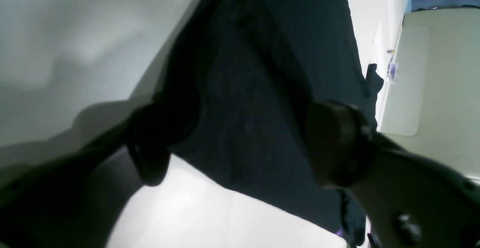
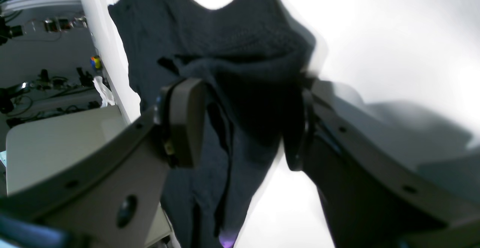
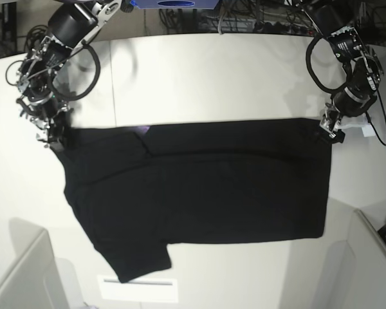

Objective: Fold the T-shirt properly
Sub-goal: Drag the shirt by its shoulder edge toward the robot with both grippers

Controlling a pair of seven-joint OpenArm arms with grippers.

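Base view: the wide white tabletop (image 3: 212, 71) fills most of the frame. Across its middle lies the large black short-sleeved cloth T-shirt (image 3: 206, 187), spread nearly flat with the plain black side up; its upper edge runs straight from the left of the frame to the right, one sleeve points down toward the lower left, and a small purple fleck shows at a fold near the upper edge, left of centre.

The right gripper (image 3: 54, 138), at the left edge of the frame, meets the upper left corner of the T-shirt. In the right wrist view its two dark fingers (image 2: 185, 122) stand apart with bunched black cloth lying between them; whether they press the cloth cannot be told, and the picture is blurred.

The left gripper (image 3: 329, 132), at the right of the frame, meets the upper right corner of the T-shirt. In the left wrist view its fingers (image 1: 337, 143) stand apart on either side of a band of black cloth that hangs or stretches between them over the white surface; a firm grip cannot be confirmed

A pale rectangular label (image 3: 137, 289) lies on the tabletop just below the sleeve, at bottom left
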